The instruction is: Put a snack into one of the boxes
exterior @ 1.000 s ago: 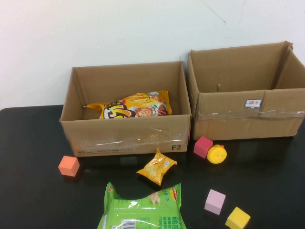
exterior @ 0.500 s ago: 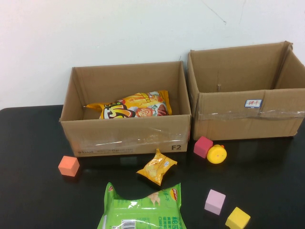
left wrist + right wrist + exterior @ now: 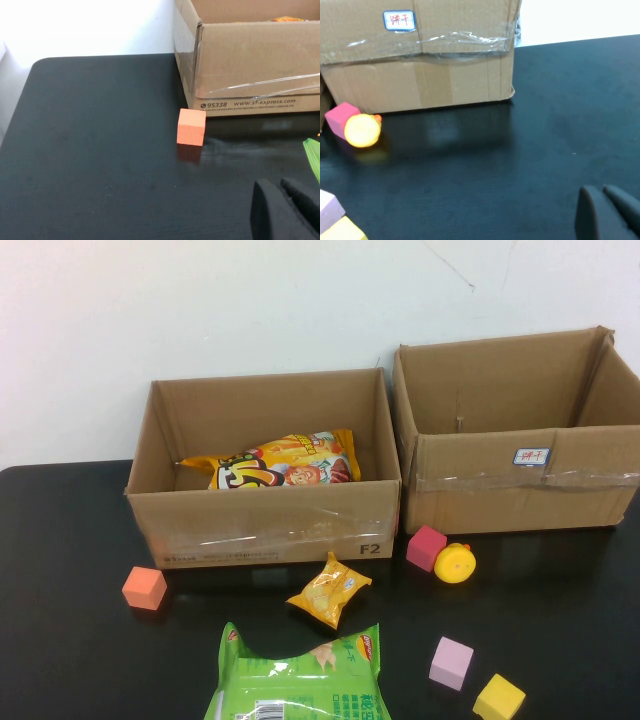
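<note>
Two open cardboard boxes stand at the back of the black table. The left box (image 3: 265, 530) holds a yellow snack bag (image 3: 275, 462); the right box (image 3: 520, 485) looks bare inside. A small yellow snack packet (image 3: 329, 589) lies in front of the left box. A large green snack bag (image 3: 297, 675) lies at the near edge. Neither arm shows in the high view. My left gripper (image 3: 280, 189) is shut and holds nothing, high over the table near the green bag's edge (image 3: 313, 155). My right gripper (image 3: 601, 192) is shut and holds nothing, over bare table to the right of the right box (image 3: 420, 65).
Foam cubes lie about: orange (image 3: 145, 588) at the left, magenta (image 3: 426, 546) beside a yellow round toy (image 3: 455, 563), light pink (image 3: 451, 662) and yellow (image 3: 498, 697) at the near right. The table's left edge (image 3: 15, 100) meets a white wall.
</note>
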